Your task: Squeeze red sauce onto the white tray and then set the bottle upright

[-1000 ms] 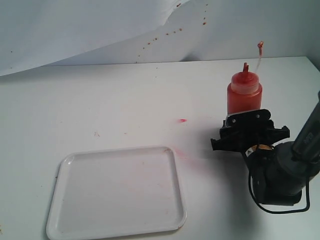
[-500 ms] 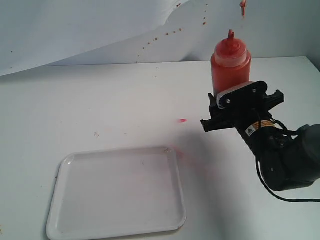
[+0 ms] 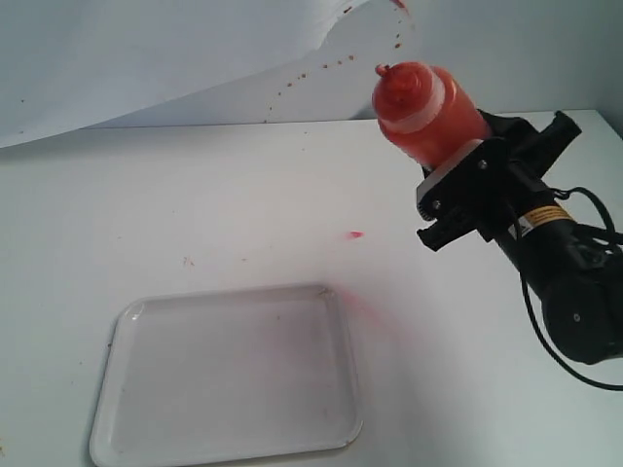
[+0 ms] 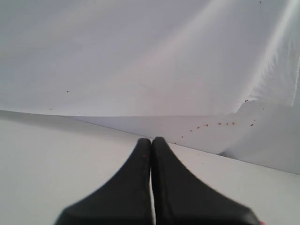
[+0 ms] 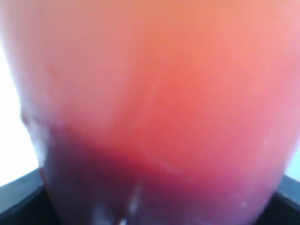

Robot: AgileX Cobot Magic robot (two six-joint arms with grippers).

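The bottle (image 3: 428,112), translucent and red, is held in the air at the right, tilted with its cap toward the upper left. My right gripper (image 3: 465,165) is shut on its lower body. In the right wrist view the bottle (image 5: 154,93) fills the picture as a red blur. The white tray (image 3: 229,375) lies flat at the lower left, well apart from the bottle, with only faint pink smears; no red sauce blob shows on it. My left gripper (image 4: 151,140) is shut on nothing, above the table well away from the backdrop, and it does not show in the exterior view.
A small red speck (image 3: 355,234) lies on the table between tray and bottle. Red specks dot the white backdrop sheet (image 3: 331,63). The right arm's cable (image 3: 574,360) hangs at the far right.
My right gripper has lifted the bottle off the table, carried it up and slightly left, and tipped it from upright to leaning toward the upper left. The tray has not moved.
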